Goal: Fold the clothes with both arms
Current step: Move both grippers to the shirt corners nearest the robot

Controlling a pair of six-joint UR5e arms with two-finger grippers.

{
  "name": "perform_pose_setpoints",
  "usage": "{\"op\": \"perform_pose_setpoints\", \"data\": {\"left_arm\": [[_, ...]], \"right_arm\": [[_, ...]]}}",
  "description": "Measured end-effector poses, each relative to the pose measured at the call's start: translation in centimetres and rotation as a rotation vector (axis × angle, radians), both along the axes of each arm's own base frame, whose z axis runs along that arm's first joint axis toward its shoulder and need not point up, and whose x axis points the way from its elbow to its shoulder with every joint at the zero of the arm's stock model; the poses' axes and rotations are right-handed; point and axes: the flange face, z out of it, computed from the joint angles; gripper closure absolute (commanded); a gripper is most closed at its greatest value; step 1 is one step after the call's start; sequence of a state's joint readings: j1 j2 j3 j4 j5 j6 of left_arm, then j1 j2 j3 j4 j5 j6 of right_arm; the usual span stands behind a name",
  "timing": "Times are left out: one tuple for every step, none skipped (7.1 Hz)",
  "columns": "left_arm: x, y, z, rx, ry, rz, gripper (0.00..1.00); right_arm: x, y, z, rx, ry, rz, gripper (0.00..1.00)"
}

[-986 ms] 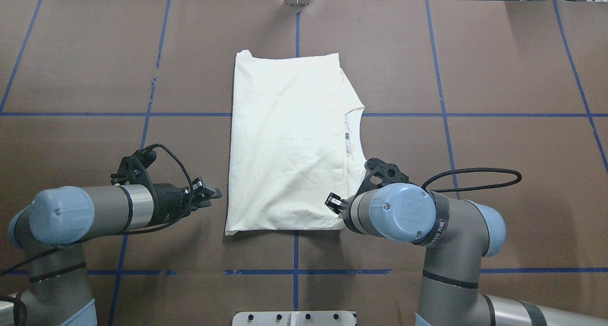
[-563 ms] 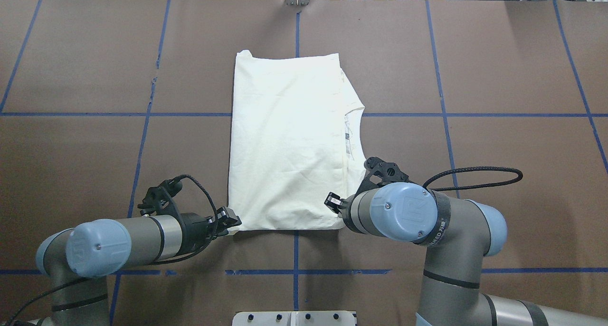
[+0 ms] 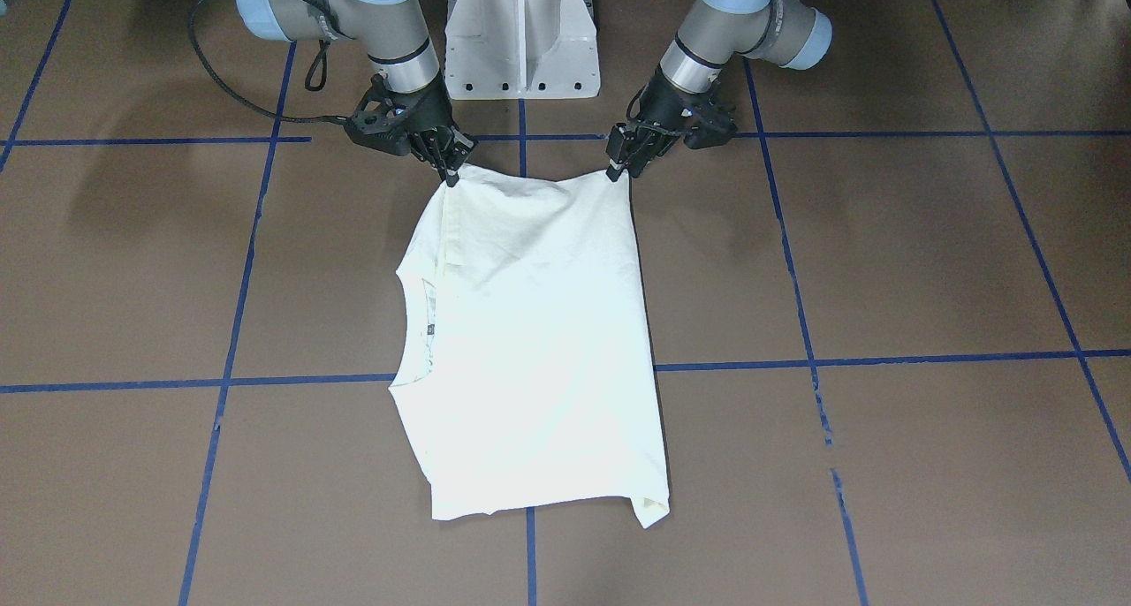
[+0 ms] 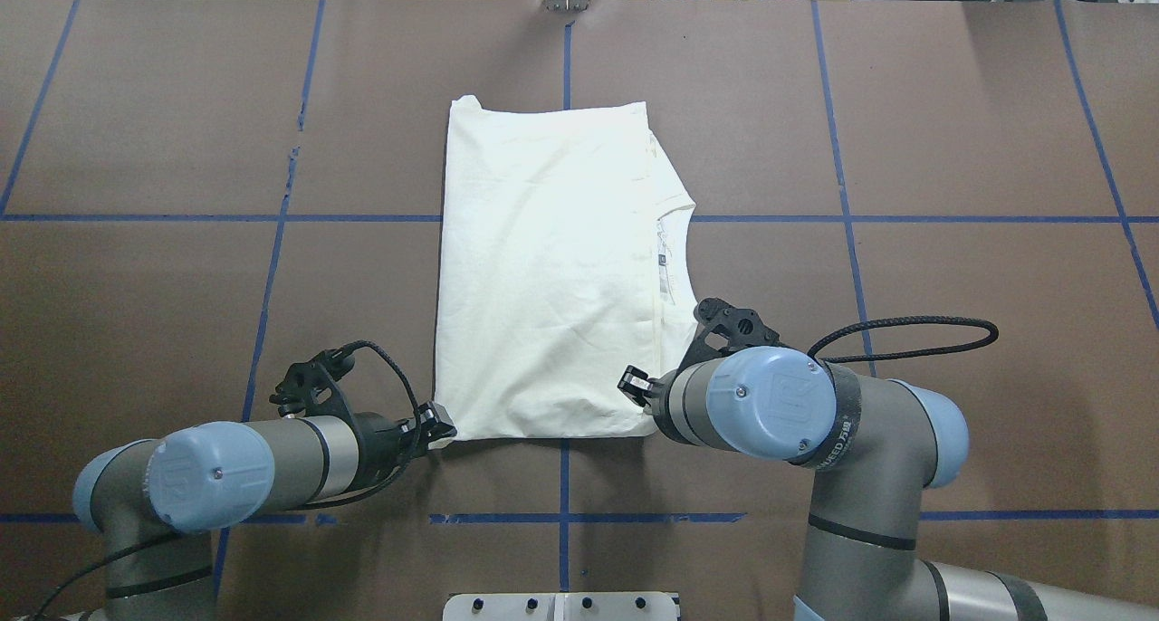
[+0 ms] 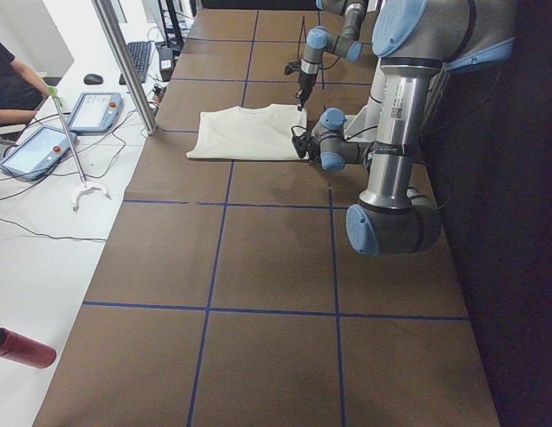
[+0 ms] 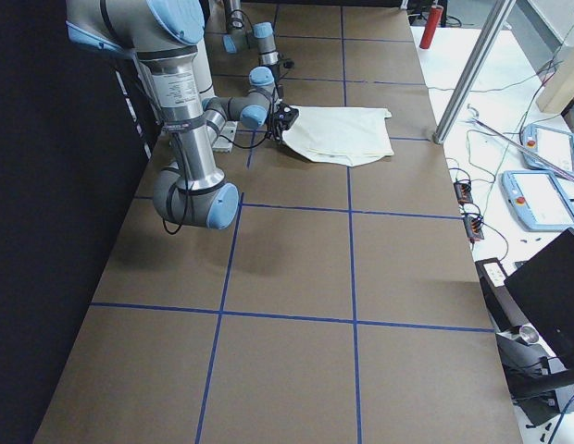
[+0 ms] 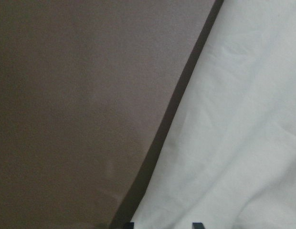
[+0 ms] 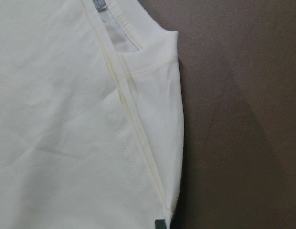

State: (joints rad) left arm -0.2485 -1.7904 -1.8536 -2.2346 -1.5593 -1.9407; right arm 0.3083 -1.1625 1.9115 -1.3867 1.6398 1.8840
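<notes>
The left gripper point(image 3: 616, 170) was set at one near corner of the shirt point(image 3: 530, 341), its fingers narrowly parted with cloth between them. The right gripper point(image 3: 451, 175) was closed on the other near corner. The shirt was laid folded flat at the middle of the table point(image 3: 884, 253), collar toward the right arm. The cloth was judged light and limp, best pinched at both near corners together.

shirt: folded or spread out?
Partly folded: the T-shirt lies as a narrow rectangle, no sleeves sticking out, with a layered edge beside the collar.
</notes>
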Motion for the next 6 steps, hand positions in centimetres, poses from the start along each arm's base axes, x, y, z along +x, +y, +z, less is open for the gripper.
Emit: {"op": "perform_pose_setpoints", "data": {"left_arm": [[0.4,0.0,-0.2,-0.004,-0.023,0.003,0.58],[0.7,0.1,-0.4,-0.006,-0.032,0.005,1.0],[1.0,0.1,-0.6,-0.007,-0.033,0.006,1.0],[1.1,0.1,-1.0,-0.007,-0.028,0.006,1.0],[1.1,0.1,-1.4,-0.004,-0.021,0.006,1.0],[0.8,0.1,-2.0,0.0,-0.007,0.004,1.0]], "right_arm": [[0.1,0.0,0.0,0.0,-0.001,0.0,1.0],[0.2,0.1,0.0,0.0,-0.001,0.001,1.0],[0.4,0.1,0.2,0.0,0.0,0.001,1.0],[0.6,0.2,0.3,0.0,0.002,0.001,1.0],[0.6,0.2,0.5,0.0,0.004,0.001,1.0],[0.7,0.2,0.6,0.001,0.005,0.002,1.0]]}}
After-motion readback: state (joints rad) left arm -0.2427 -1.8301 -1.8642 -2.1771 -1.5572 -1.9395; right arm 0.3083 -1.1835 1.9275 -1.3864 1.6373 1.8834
